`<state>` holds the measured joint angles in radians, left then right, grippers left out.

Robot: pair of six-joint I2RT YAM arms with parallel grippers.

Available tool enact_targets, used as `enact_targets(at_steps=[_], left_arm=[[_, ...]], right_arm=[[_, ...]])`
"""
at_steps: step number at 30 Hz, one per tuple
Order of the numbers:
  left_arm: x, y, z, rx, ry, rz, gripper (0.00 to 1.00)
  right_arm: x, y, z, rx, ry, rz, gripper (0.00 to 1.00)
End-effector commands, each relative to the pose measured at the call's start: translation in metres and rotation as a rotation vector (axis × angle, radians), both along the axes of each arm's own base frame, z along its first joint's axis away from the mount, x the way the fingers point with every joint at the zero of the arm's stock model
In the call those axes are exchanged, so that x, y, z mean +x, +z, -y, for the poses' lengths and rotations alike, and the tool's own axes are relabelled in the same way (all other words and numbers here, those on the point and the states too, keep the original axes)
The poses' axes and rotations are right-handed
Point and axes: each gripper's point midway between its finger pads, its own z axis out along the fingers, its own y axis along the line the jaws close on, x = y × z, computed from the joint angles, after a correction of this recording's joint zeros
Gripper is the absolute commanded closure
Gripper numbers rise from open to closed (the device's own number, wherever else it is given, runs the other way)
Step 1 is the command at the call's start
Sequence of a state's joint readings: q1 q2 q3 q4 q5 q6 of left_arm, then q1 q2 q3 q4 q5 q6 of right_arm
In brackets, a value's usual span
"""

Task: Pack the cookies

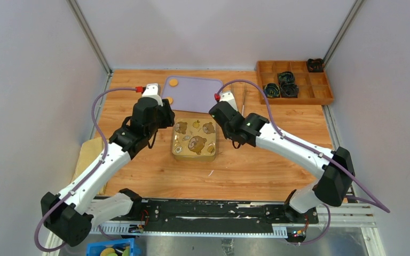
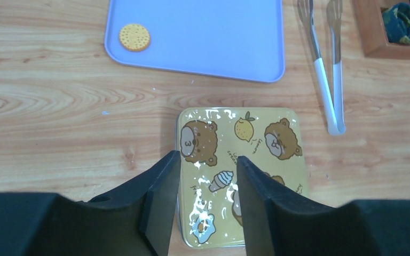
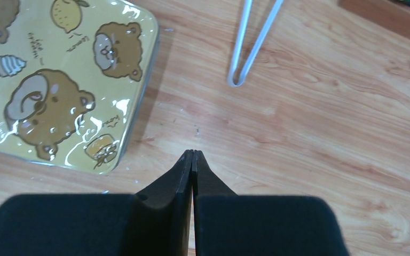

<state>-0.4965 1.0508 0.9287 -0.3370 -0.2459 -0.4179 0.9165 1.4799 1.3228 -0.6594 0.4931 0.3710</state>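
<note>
Table: one wooden top [image 1: 245, 170], carrying everything.
Tray: one lavender tray [image 2: 203, 32] at the far side.
Tin: one bear-printed tin [image 2: 261, 154], lid on, between my two arms.
Tongs: one pair [image 2: 325, 80], right of the tray.
Cookies: two cookies [image 1: 173, 82] on the tray, one at its far-left corner, one at its near-left edge, partly behind my left arm.
Cookies to jaws: both a short way ahead of my left gripper [image 2: 205, 184].
Left jaws: parted, empty, high up by the tin's far-left corner.
Right jaws: my right gripper [image 3: 193, 156] is pressed together, empty, over bare wood just right of the tin.
</note>
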Motion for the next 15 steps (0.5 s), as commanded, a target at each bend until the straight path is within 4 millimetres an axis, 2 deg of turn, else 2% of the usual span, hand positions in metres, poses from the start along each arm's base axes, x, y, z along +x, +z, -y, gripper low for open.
enact_targets(at_steps=[1, 5, 8, 12, 15], left_arm=[[0.006, 0.015, -0.011, 0.043, 0.048, 0.063, 0.49], [0.005, 0.009, -0.015, 0.069, 0.055, 0.051, 0.48], [0.003, 0.001, -0.015, 0.068, 0.054, 0.046, 0.47], [0.001, -0.009, -0.017, 0.067, 0.055, 0.05, 0.47], [0.004, -0.007, -0.021, 0.092, 0.068, 0.064, 0.45]], right_arm=[[0.002, 0.002, 0.023, -0.102, -0.056, 0.056, 0.95], [0.003, 0.0, 0.031, -0.127, -0.084, 0.07, 0.93], [0.009, -0.004, 0.045, -0.182, -0.14, 0.099, 0.81], [0.016, -0.015, 0.061, -0.223, -0.197, 0.096, 0.8], [0.019, -0.022, 0.067, -0.229, -0.216, 0.082, 0.77]])
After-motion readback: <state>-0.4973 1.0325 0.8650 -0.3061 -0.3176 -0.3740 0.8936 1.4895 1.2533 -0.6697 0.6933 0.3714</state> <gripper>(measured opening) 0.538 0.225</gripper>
